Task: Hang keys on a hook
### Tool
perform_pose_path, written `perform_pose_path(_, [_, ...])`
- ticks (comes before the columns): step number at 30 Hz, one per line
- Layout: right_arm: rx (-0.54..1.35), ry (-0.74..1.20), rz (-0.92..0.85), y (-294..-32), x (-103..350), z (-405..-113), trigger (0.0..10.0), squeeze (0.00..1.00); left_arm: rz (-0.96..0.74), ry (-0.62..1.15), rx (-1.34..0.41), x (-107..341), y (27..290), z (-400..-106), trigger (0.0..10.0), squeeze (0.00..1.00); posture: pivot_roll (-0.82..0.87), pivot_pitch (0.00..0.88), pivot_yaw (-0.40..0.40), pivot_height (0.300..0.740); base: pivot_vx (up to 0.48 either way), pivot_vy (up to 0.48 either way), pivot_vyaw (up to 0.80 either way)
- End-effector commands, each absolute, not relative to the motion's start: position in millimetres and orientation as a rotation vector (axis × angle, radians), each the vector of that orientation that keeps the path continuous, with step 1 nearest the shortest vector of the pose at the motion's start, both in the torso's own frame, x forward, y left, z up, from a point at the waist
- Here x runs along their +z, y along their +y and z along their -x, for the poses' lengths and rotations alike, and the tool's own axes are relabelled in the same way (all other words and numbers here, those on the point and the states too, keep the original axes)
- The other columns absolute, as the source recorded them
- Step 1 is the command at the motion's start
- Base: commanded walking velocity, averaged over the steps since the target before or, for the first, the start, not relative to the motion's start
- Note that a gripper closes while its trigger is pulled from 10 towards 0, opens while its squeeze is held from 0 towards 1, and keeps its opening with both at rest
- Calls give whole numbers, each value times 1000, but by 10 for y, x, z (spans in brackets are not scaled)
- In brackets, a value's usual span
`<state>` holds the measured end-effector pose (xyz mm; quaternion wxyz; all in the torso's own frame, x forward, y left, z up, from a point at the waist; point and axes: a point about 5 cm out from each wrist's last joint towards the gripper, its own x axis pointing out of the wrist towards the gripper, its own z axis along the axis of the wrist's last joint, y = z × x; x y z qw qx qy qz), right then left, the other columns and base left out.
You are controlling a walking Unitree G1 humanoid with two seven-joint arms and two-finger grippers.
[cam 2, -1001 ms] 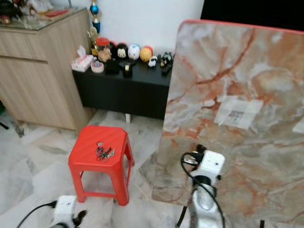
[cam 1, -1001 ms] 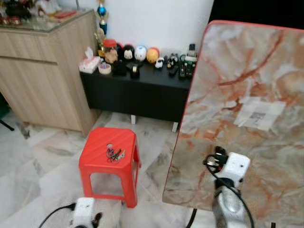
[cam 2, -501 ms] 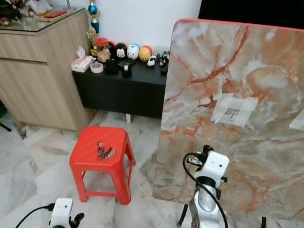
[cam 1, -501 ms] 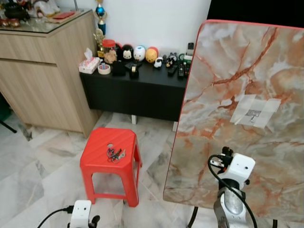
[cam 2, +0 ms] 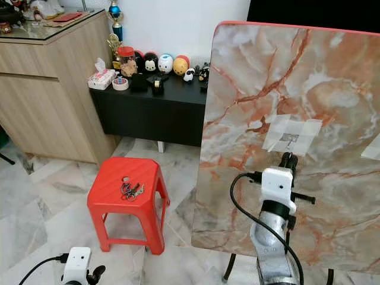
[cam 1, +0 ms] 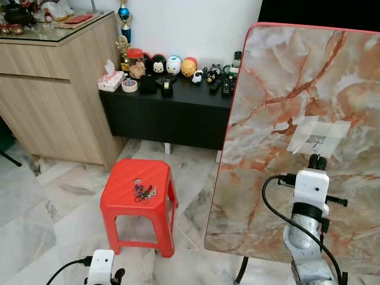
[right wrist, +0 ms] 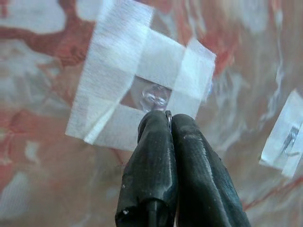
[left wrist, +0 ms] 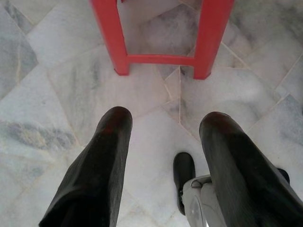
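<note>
A small bunch of keys lies on top of the red plastic stool. A clear hook is fixed under a cross of white tape on the upright marble-patterned board. My right gripper is raised against the board, shut, its tips just below the hook. A thin grey metal edge shows between the tips; I cannot tell what it is. My left gripper hangs low over the floor in front of the stool's legs, open with nothing between its fingers.
A second taped hook sits further along the board. A low black cabinet with figurines stands against the back wall beside a wooden sideboard. The floor is grey marble tile.
My right arm has risen up the board, bringing its shut gripper from the lower part to just under the taped hook. The keys and left arm have stayed put.
</note>
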<state>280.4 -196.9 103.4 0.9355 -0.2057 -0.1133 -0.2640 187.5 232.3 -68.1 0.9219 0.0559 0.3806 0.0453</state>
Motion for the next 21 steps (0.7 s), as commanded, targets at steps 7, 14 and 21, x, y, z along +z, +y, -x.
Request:
perform_pose_path(7, [-585, -272, 438, -1983, 1147, -2814, 10000, 0, -129, 796, 82, -695, 2315, -1860, 10000, 0, 63, 0, -56, 740, 0, 0, 0])
perform_pose_path(14, [-615, -238, 457, -2031, 1118, -2832, 10000, 0, -133, 798, 80, -697, 2312, -1858, 10000, 0, 65, 0, -58, 740, 0, 0, 0])
perform_pose_path(21, [-600, -190, 455, -2024, 1053, -2860, 10000, 0, -135, 794, 77, -693, 2302, -1869, 10000, 0, 65, 0, -57, 740, 0, 0, 0])
